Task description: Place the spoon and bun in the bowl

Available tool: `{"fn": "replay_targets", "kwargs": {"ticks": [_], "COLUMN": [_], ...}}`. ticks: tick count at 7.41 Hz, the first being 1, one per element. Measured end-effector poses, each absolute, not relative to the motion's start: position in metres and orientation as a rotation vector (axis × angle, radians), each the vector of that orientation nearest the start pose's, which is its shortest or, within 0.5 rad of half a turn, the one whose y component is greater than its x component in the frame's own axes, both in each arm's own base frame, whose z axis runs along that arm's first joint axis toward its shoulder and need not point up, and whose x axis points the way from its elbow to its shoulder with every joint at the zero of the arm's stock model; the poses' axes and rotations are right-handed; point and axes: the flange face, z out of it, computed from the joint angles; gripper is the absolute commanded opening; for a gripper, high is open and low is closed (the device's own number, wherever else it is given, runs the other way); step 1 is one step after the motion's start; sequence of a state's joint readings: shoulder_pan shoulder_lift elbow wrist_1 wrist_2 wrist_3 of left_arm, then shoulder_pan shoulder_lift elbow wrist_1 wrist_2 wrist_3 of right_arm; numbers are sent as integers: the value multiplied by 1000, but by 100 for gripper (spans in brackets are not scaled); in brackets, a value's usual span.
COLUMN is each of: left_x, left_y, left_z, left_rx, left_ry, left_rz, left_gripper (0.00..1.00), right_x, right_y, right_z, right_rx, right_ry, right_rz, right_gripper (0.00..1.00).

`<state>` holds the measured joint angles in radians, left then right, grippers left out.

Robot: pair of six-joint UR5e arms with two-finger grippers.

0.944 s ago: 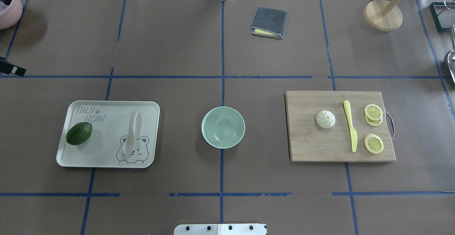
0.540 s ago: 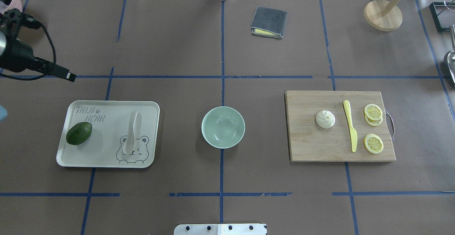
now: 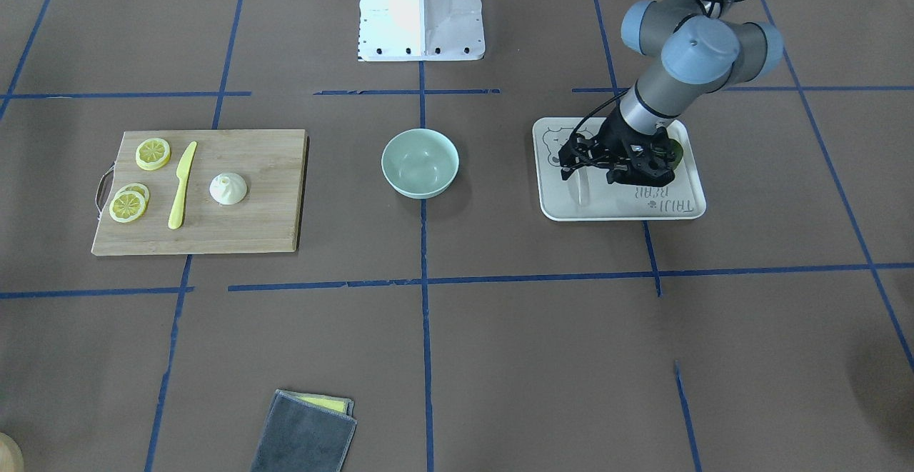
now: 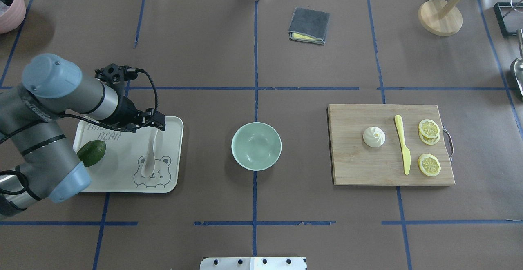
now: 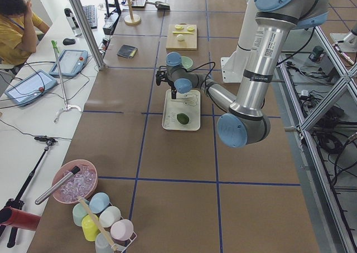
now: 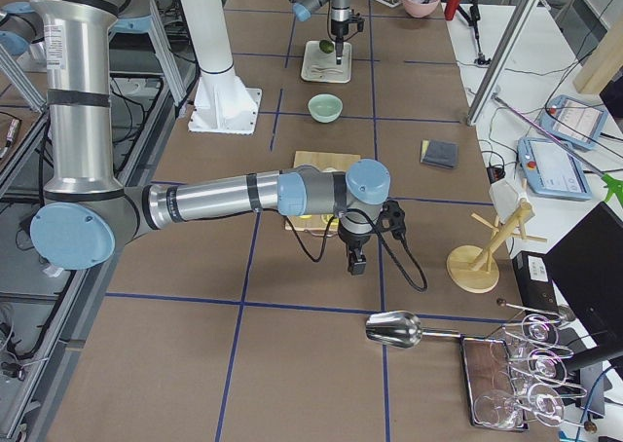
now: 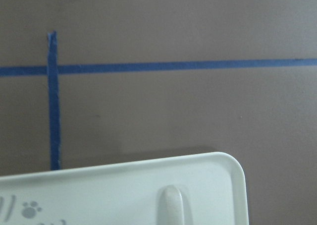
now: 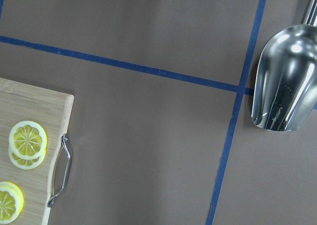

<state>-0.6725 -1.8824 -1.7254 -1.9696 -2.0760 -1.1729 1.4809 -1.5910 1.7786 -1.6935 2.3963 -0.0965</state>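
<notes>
Left gripper [image 4: 158, 122] over the spoon [image 4: 151, 151] handle's end, on the tray [image 4: 122, 164].
I can't tell how open its fingers are, nor the right gripper's [image 6: 357, 265].

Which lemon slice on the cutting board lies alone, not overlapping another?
The lemon slice nearer the robot's base; the other two overlap farther away.

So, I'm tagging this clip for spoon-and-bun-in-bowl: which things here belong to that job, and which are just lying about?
Job: spoon on the tray, bun on the cutting board, bowl, left gripper over the spoon's handle end.
Lying about: avocado, yellow knife, lemon slices, grey cloth, metal scoop.
</notes>
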Motion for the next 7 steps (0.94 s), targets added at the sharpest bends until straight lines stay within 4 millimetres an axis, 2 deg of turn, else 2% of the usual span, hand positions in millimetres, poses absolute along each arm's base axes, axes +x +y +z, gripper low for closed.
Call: {"fn": "replay_targets", "kwargs": {"ticks": [2,3,4,5,6,7], "left_x": [453,458,460,460,460,460], "left_y": [-437,-437,-437,-437,-436,-436], "left_z": [375,378,380,381,380,380], "left_rx": [-5,13,29,37,41,43], "left_ry": [894,856,830,822,821,821], "left_rz": [-48,-45,-29,-18,-11,-9], "left_gripper": [83,82,73,57,37,24], "right_x": [15,15,14,14,14,14], "right_y": [-484,-484,-484,-484,-484,-484], "right_z": [578,579,580,580,581,581], "right_rx": [57,54,53,52,50,50], "right_ry": [-826,-827,-827,-828,-828,-828], "right_rz": [-201,-201,-202,-201,-201,-201], "right_gripper": [100,100,100,100,100,100]}}
